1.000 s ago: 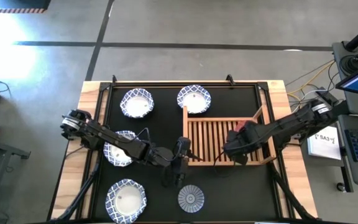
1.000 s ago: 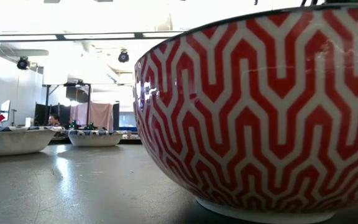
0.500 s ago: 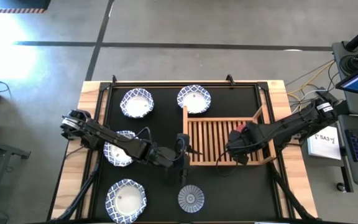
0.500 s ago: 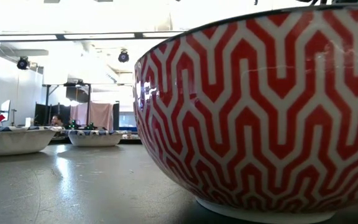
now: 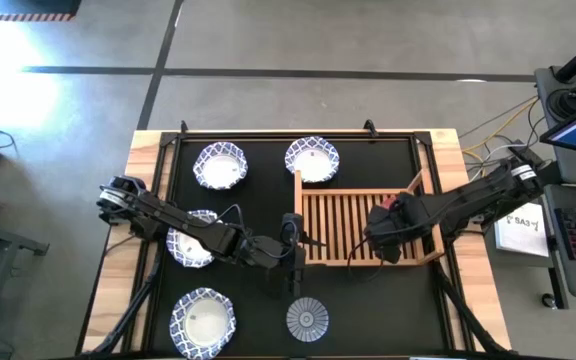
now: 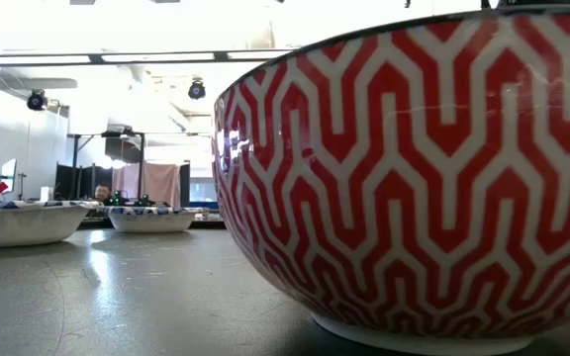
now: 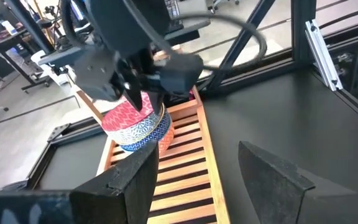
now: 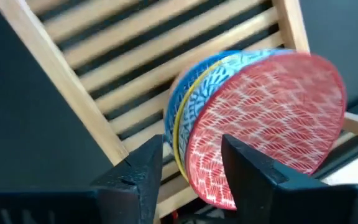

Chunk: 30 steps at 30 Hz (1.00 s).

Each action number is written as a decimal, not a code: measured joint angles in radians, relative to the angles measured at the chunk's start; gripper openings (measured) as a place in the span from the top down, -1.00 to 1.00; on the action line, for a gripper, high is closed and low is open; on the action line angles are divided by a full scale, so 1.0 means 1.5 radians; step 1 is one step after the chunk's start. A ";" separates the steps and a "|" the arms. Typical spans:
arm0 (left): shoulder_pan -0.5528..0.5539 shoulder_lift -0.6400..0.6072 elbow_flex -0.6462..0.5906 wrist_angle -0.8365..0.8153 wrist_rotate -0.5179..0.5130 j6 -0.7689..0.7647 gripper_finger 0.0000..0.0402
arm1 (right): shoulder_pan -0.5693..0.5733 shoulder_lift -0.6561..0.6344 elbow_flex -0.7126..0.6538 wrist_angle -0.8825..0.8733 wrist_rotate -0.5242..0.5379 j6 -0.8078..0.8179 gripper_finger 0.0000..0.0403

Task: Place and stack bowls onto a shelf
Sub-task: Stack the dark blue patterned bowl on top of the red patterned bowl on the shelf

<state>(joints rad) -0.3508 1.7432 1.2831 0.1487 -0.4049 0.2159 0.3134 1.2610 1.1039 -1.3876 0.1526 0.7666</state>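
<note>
Stacking is in hand: on the slatted light-wood shelf point(image 5: 353, 228), near its right rail, the right gripper point(image 5: 392, 222) still grips the nested red-topped small bowls point(image 7: 135, 121), not yet released; the open, empty left gripper point(image 5: 292, 255) waits beside the shelf's left rail.

- The left tool point(image 7: 194, 177) has its two dark fingers point(image 7: 126, 177) spread apart, with nothing between them.
- Beyond them the light-wood shelf point(image 7: 182, 165) lies on the black worktop point(image 7: 278, 112).
- The right tool point(image 7: 138, 84) is over the shelf's far end, at a stack of bowls: a red bowl point(image 7: 124, 116) on top, a blue bowl point(image 7: 148, 132) under it.
</note>
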 joint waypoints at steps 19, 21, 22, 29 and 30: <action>-0.086 -0.046 0.000 -0.211 0.000 -0.163 -0.01 | 0.072 0.062 0.035 0.492 -0.012 0.170 0.31; -0.100 -0.052 0.000 -0.222 -0.004 -0.185 -0.01 | 0.082 0.095 0.035 0.495 -0.017 0.212 0.30; -0.107 -0.054 0.000 -0.226 -0.004 -0.195 -0.01 | 0.086 0.112 0.035 0.494 -0.020 0.229 0.30; -0.136 -0.055 0.000 -0.240 -0.005 -0.229 -0.01 | 0.105 0.207 0.070 0.516 -0.082 0.262 0.25; -0.138 -0.055 0.000 -0.244 -0.005 -0.234 -0.01 | 0.109 0.220 0.079 0.527 -0.087 0.263 0.24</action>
<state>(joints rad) -0.5579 1.6611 1.2831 -0.2177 -0.4126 -0.1355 0.4766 1.5906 1.2222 -0.5974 0.0223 1.1604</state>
